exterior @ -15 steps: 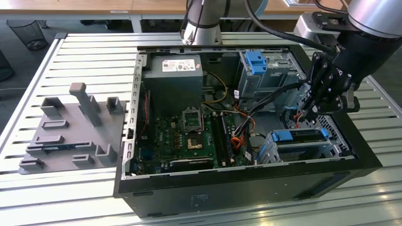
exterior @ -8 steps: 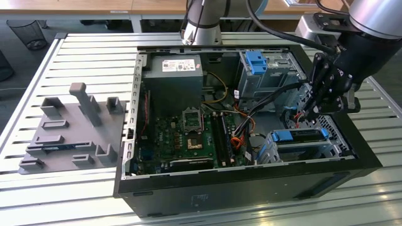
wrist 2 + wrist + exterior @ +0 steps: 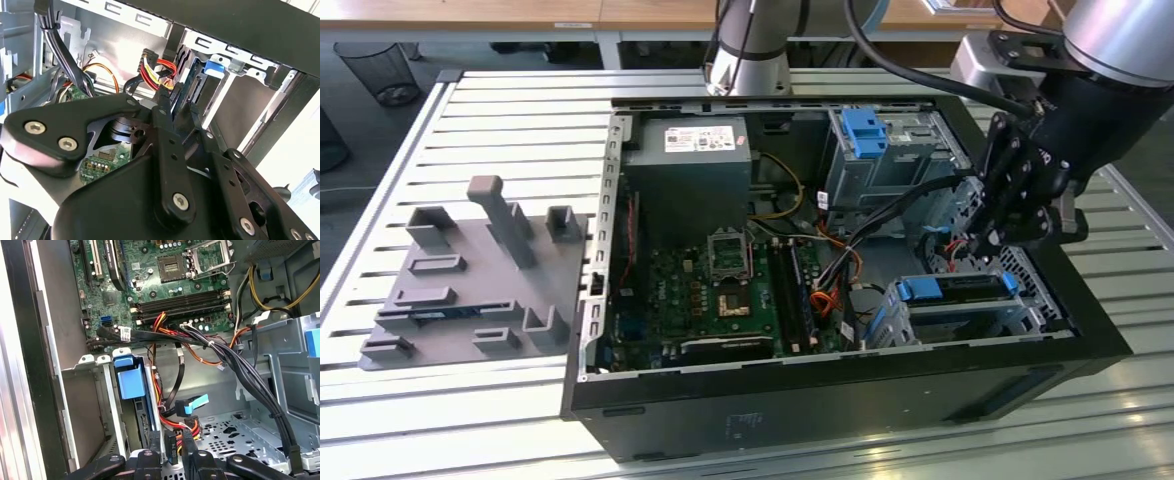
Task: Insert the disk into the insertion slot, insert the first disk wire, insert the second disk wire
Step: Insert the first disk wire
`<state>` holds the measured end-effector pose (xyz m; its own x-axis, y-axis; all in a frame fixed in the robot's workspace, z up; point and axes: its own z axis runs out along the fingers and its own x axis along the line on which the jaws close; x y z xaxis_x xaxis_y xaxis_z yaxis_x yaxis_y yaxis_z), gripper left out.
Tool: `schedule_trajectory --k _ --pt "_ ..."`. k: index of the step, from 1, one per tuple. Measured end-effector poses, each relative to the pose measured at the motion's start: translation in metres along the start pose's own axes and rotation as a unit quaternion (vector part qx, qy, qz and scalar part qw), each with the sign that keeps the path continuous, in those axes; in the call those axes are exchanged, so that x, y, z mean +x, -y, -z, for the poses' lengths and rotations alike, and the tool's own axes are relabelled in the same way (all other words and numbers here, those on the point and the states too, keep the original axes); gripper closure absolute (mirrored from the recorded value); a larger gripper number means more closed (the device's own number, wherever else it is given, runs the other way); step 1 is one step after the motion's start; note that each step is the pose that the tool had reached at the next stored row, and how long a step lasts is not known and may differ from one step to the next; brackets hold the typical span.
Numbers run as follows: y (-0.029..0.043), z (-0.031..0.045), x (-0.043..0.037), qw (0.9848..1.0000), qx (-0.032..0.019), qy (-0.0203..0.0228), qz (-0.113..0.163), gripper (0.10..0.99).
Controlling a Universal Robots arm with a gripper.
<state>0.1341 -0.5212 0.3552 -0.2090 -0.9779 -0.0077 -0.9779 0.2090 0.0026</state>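
The disk [image 3: 958, 290], framed by its blue carrier, sits inside the insertion slot [image 3: 1014, 318], a low silver cage at the case's corner on the exterior view's right. The first wrist view shows the carrier's blue end [image 3: 131, 382] at the cage mouth [image 3: 95, 365]. My gripper [image 3: 983, 250] hangs just behind the cage, inside the case. Its fingers [image 3: 155, 447] are part open around a black wire connector [image 3: 170, 444] with red, yellow and black leads, close to the disk's rear edge. A second wire with a blue plug [image 3: 196, 404] lies loose beside it. The second wrist view shows my gripper [image 3: 177, 102] beside the carrier [image 3: 216, 66].
A taller grey cage with a blue tab [image 3: 867, 130] stands behind my gripper. A thick black cable bundle [image 3: 240, 365] crosses above the motherboard [image 3: 720, 290]. The black case wall [image 3: 1087, 320] is close on the exterior view's right. A grey fixture plate [image 3: 467, 280] lies outside the case.
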Motion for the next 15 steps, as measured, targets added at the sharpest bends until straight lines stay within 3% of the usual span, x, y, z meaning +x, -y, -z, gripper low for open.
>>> schedule_trajectory --k 8,12,15 --pt "0.0014 -0.0036 -0.0003 1.0000 0.0009 -0.0036 -0.007 0.776" --pt "0.0021 -0.0042 -0.0014 0.9999 0.0016 -0.0071 -0.010 0.914" --pt "0.0023 -0.0042 -0.0015 1.0000 0.0016 -0.0072 -0.004 0.922"
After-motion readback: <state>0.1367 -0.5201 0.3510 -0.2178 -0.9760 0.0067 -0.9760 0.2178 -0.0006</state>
